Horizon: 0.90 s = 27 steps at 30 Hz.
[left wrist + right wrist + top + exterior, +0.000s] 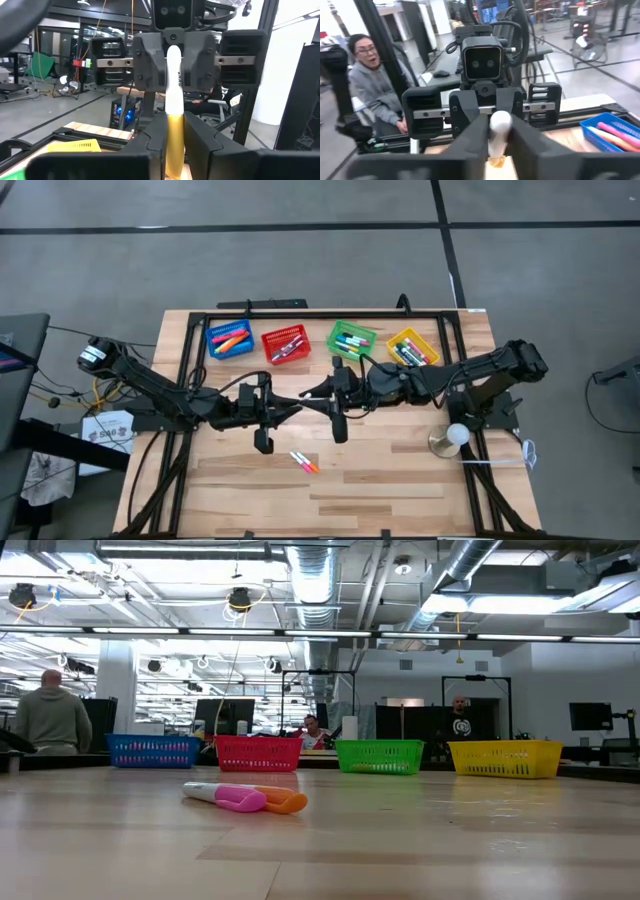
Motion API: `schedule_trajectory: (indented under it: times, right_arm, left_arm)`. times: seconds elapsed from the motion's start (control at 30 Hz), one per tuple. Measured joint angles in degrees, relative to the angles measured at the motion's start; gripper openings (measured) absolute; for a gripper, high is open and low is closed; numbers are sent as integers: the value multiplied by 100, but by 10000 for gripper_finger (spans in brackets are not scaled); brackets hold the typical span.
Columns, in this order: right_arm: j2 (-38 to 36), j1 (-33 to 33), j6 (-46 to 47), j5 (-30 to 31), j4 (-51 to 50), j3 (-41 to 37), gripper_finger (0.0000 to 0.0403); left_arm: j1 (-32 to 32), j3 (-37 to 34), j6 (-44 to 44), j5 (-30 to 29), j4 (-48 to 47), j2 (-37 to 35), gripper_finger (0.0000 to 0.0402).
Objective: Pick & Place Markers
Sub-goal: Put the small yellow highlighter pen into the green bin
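Observation:
A marker (173, 85) with a white body and a yellow end hangs in the air between my two grippers, above the middle of the table. My left gripper (290, 406) comes from the table's left and my right gripper (312, 396) from its right, and they face each other tip to tip. Both are shut on this marker. Two more markers (303, 461), one pink-capped and one orange-capped, lie flat on the wood nearer the near edge and also show in the low view (240, 798). Other markers lie in the baskets. My left gripper (175, 122) pinches the marker's yellow end (175, 137) between its two fingers, level, from the table's left, fingers lying across it. The marker is lifted clear and stands upright, white end up. My right gripper (500, 125) pinches the marker's white end (500, 127) between its two fingers, level, from the table's right and across the marker. The marker is clear of the table.
Four small mesh baskets stand in a row near the far edge: blue (230, 338), red (285, 344), green (351, 340), yellow (413, 348). A white ball on a round stand (456, 435) is at the right. People are in the room behind.

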Motion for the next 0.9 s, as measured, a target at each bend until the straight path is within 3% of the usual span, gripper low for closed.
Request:
schedule_trajectory:
  times: [0.07,0.27,0.37,0.5,0.7,0.9]
  right_arm:
    - [0,-43,-4,-192,-1,0,24]
    - [0,-69,53,-223,-2,0,26]
    - [0,-69,46,-249,-1,0,26]
    - [0,-70,48,-284,-3,0,26]
    - [0,-59,46,-334,-1,-2,26]
    - [0,-63,51,-269,-119,-2,26]
  left_arm:
    - [-5,0,-2,-34,2,0,47]
    - [-3,0,-21,-38,3,0,47]
    - [-1,0,-477,-21,-1,0,56]
    - [72,0,-992,6,3,0,84]
    - [81,0,-697,145,-125,-76,135]
    - [141,2,-640,202,-1376,-713,187]
